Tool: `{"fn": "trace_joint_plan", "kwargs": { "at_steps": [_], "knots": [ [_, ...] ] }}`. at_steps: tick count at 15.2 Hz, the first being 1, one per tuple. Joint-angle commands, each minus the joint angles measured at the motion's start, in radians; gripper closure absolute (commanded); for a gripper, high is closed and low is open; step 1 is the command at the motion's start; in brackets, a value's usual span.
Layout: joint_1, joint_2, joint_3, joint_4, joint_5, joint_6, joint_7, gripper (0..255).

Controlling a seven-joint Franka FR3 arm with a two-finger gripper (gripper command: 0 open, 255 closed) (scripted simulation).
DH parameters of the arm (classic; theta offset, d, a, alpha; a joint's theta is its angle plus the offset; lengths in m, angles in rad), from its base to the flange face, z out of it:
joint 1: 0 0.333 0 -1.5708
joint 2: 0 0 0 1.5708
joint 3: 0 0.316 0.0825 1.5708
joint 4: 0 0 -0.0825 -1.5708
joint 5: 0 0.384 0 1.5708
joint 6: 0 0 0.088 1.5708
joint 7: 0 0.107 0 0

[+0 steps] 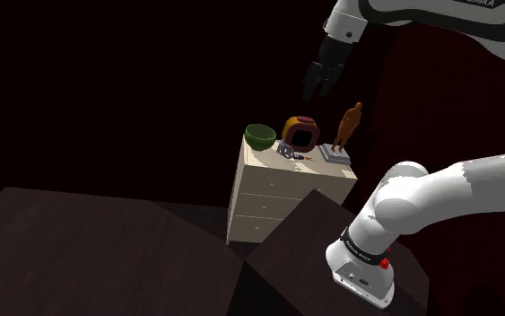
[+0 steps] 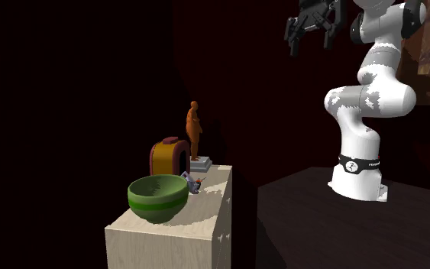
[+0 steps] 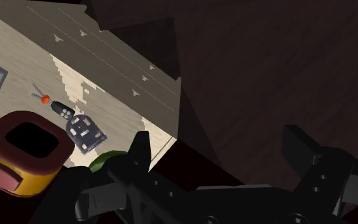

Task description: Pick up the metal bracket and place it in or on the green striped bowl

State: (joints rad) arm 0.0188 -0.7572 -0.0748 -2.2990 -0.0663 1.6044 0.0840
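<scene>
Checking tool [image 3: 219, 149] state: report. (Operator)

Both black fingers stand apart with nothing between them. The tool hangs high over the chest of drawers [image 1: 277, 202], well apart from everything on it. (Inspector)

Locate the metal bracket [image 3: 85, 133]. (Operator)

It lies flat on the chest's pale, wood-grained top, between the green bowl [image 2: 157, 197] and the ring-shaped block [image 3: 25, 149], just beside the block. The wrist view shows a small dark plate with rounded corners and pale holes. In both exterior views it is a greyish speck, and its shape cannot be made out. (Inspector)

Other items? (Operator)

Bowl: round and deep, with a lighter band. The wrist view leaves a green sliver of it beside one finger. Block: maroon with yellow sides and a hollow centre. Orange figurine [image 1: 351, 126]: upright on a grey square base; the wrist view catches one corner of that base. A small dark fob with a red bead [image 3: 55, 105] lies just beside the bracket. (Inspector)
</scene>
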Motion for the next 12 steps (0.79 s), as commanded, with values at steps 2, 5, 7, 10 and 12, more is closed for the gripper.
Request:
{"fn": "trace_joint_plan", "kwargs": {
  "at_steps": [2, 5, 7, 10, 12],
  "knots": [
    [-0.002, 0.016, -0.014, -0.012, -0.013, 0.019, -0.021, 0],
    [-0.01, 0.072, -0.055, -0.04, -0.05, 0.078, -0.081, 0],
    [-0.015, 0.115, -0.083, -0.053, -0.074, 0.119, -0.12, 0],
    [-0.023, 0.188, -0.123, -0.065, -0.108, 0.182, -0.177, 0],
    [-0.029, 0.243, -0.15, -0.067, -0.129, 0.224, -0.215, 0]
  ]
}}
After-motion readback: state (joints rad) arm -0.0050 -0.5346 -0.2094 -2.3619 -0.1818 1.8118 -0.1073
